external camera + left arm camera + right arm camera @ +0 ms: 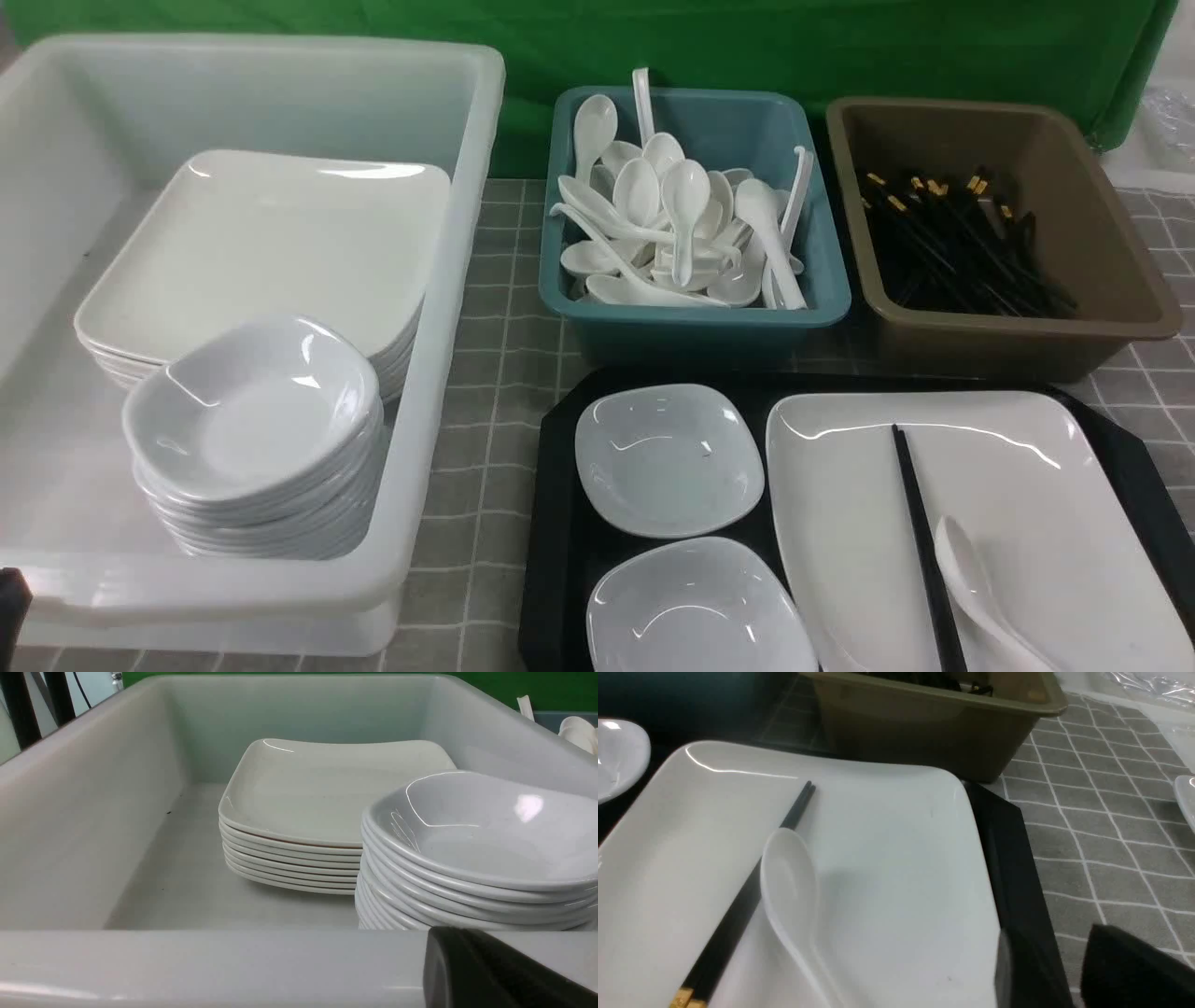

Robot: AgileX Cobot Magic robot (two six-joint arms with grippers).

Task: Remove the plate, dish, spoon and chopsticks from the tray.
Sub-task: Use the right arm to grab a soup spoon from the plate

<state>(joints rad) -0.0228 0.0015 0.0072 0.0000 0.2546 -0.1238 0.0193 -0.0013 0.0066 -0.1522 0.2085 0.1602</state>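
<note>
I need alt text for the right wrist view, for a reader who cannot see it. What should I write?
A large white plate lies on a black tray, with black chopsticks and a white spoon side by side on it. Beyond the plate stands a brown bin on a grey checked cloth.

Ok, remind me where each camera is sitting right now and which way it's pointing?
Front view: between the arms, looking forward and down on the white tub, teal bin, brown bin and tray; no arm clearly shows.
Left wrist view: low outside the tub's near wall, facing its stacked plates and dishes; left gripper partly shows.
Right wrist view: over the tray's right edge, facing plate, spoon, chopsticks; right gripper partly shows.
Shared: front and right wrist both show plate, spoon, chopsticks.
</note>
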